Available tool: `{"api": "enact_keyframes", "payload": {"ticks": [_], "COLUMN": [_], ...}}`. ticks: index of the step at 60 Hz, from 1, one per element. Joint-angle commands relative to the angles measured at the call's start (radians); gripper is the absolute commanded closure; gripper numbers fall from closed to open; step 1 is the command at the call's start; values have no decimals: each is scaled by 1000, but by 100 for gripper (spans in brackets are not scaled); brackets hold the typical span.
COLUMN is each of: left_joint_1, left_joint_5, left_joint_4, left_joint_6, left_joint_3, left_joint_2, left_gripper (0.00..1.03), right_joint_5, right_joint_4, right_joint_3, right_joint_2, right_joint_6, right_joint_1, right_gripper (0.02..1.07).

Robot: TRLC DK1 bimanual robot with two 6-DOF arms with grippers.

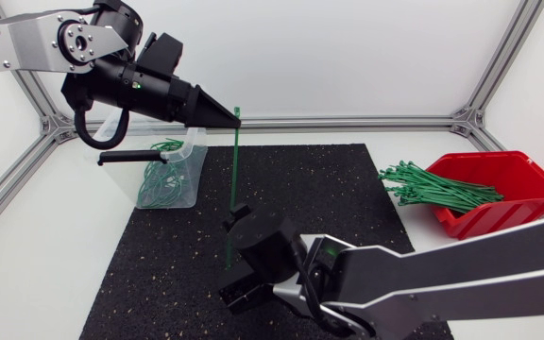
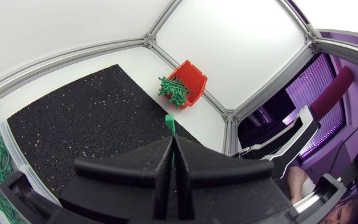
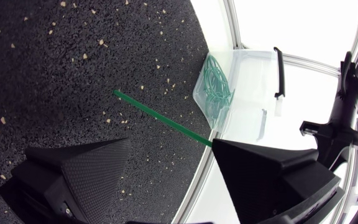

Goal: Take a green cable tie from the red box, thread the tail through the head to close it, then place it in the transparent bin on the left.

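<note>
While left claw (image 1: pixel 231 118) pinches cable tie (image 1: pixel 237 161) (upright), right claw (image 3: pixel 171 142) wide, tie just ahead.

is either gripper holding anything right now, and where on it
The left gripper is shut on a green cable tie close to one end, a short tip poking out past its fingers. The right gripper is open and holds nothing.

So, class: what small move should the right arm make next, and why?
Probably shut the right gripper on the lower part of the cable tie. The left gripper holds only its top end, the tie is straight and unlooped, and the right gripper's fingers stand open by it.
</note>
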Motion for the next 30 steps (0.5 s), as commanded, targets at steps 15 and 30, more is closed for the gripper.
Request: {"api": "enact_keyframes", "payload": {"ticks": [15, 30], "left_joint_1": [8, 18], "left_joint_5": [10, 10], "left_joint_4": [-35, -45], "left_joint_6": [32, 32], "left_joint_3": [30, 36], "left_joint_2": [34, 45], "left_gripper": [101, 100], "right_joint_5": [-6, -6], "right_joint_4": [90, 116], "right_joint_3": [3, -11], "right_joint_2": [56, 37], "right_joint_6": [-123, -170], "right_joint_1": [9, 17], "right_gripper": [16, 16]}}
